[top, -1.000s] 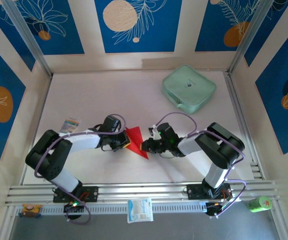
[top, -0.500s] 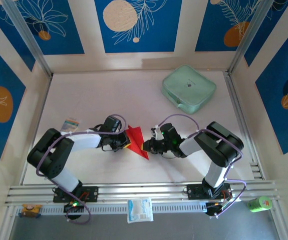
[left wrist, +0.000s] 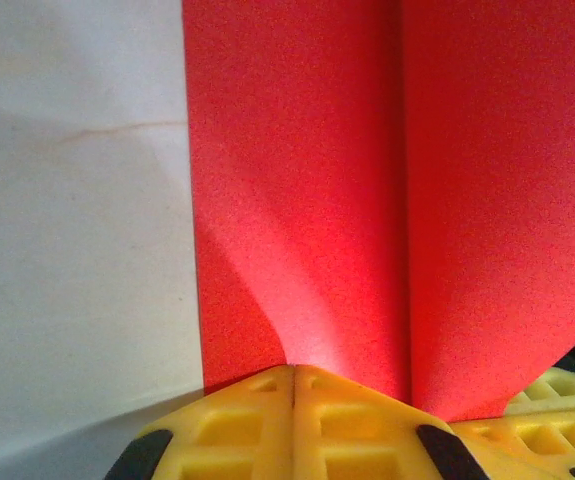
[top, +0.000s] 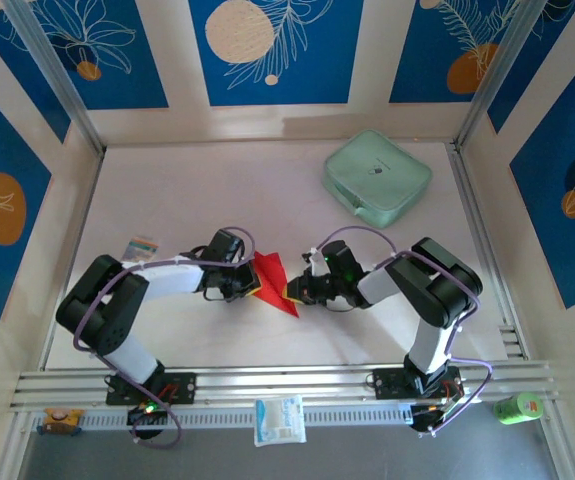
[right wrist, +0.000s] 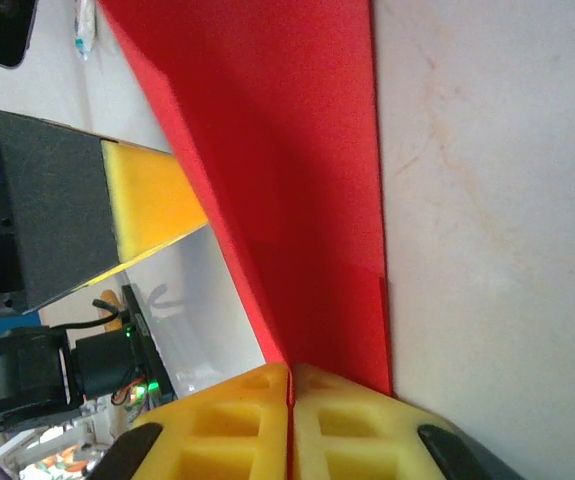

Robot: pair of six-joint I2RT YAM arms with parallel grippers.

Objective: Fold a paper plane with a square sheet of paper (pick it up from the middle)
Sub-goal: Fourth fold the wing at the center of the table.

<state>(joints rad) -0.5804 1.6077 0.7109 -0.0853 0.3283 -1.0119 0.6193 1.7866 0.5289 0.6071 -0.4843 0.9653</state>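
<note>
The square sheet of paper, bright red, is folded into a narrow pointed paper plane [top: 275,283] with a centre crease [left wrist: 403,200]. Its nose points toward the near right. It stands up between the two grippers at the table's middle. My left gripper [top: 252,284] is shut on its left edge, yellow pads [left wrist: 257,420] pressed together over the paper [left wrist: 297,180]. From the right, my right gripper [top: 292,292] is shut on the paper [right wrist: 307,200], its pads [right wrist: 347,420] closed on the fold. The left gripper's yellow pad [right wrist: 152,195] shows behind the paper in the right wrist view.
A mint-green zip case [top: 377,178] lies at the far right of the table [top: 197,190]. A small printed packet [top: 140,248] sits by the left arm. A white packet [top: 280,419] and a green object [top: 517,407] lie past the front rail.
Both grippers have stayed shut on the red paper. The right wrist has crept slightly toward the far side, and the paper looks a little narrower between the grippers.
</note>
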